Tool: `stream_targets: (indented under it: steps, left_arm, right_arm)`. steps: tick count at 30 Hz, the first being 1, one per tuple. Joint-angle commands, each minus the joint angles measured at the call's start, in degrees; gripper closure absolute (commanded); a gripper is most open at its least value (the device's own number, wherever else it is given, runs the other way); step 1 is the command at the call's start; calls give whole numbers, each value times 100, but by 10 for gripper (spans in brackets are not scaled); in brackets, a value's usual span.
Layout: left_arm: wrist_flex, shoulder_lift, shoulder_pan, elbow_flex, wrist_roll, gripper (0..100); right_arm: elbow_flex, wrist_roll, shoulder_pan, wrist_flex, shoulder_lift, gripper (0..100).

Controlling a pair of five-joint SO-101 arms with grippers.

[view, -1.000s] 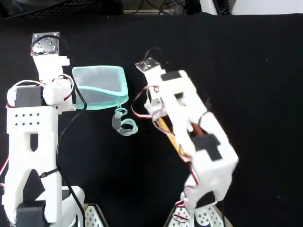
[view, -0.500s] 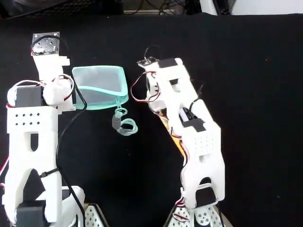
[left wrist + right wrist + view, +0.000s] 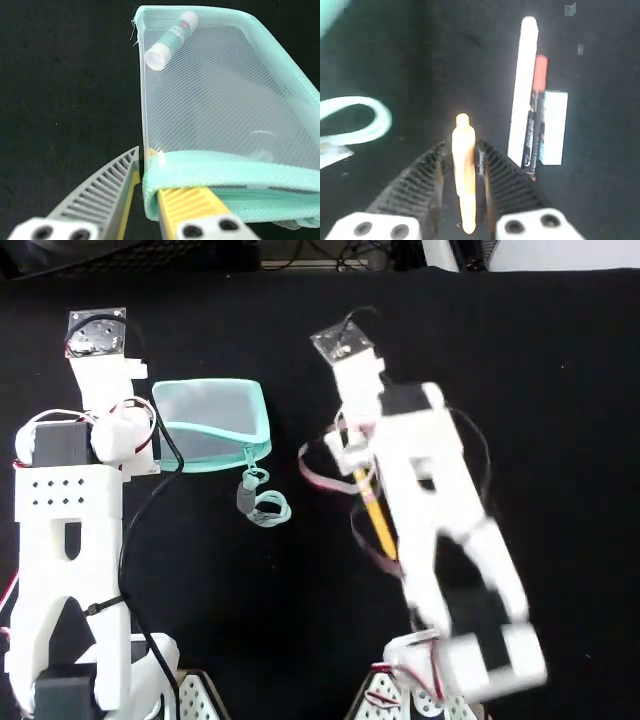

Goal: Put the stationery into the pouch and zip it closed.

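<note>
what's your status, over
Left tool shut on pouch rim. Right tool shut on orange pencil. Glue stick inside pouch. White pen, red pen, eraser on table.

The table (image 3: 560, 440) is black all over. A teal mesh pouch (image 3: 210, 425) lies toward its far left part. From the pouch's zip end a pale cord loop (image 3: 270, 508) trails onto the near side. A white pen (image 3: 524, 90), a red-capped pen (image 3: 535, 115) and a white eraser (image 3: 553, 127) lie side by side. A yellow pencil (image 3: 377, 520) slants near the middle; the right gripper holds it.
</note>
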Motion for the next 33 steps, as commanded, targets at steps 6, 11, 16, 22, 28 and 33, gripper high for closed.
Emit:
stream_targets:
  steps: [6, 11, 16, 22, 28, 33]
  left_arm:
    - [-79, 0, 40, 110, 18, 970]
    - [-273, 0, 31, 286, 18, 970]
    - [-255, 0, 31, 295, 18, 970]
    - [-229, 0, 31, 286, 26, 970]
    - [-229, -9, 22, 259, 26, 970]
    - [-220, -9, 22, 268, 26, 970]
  right_arm:
    - [611, -404, -862, -580, -3345, 986]
    - [-163, -695, -1345, -633, -3697, 986]
    - [-338, -818, -2084, -1029, -3793, 985]
    - [356, -774, -3095, -2259, -4593, 984]
    - [1895, -211, -3323, -3974, -5640, 985]
    - [2387, -220, -3323, -4589, -5516, 985]
